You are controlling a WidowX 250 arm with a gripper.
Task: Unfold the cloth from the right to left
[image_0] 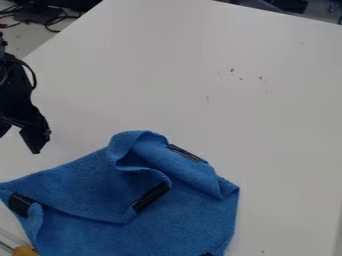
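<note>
Leftmost, the black two-finger gripper [19, 142] hangs with its jaws spread, an orange-yellow object [25, 250] crowds the near left edge of the rumpled blue fabric cloth [174, 225], folded over itself with black strips [150, 196] showing, on the white tabletop [280, 125].

Blue cloth [187, 220] — soft, matt, nubby — on a smooth, pale tabletop [280, 130].

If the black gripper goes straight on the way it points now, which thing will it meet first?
Most likely the white table, near the left part of the blue cloth. The gripper points down, but its height is unclear from this view, so the cloth could come first.
</note>
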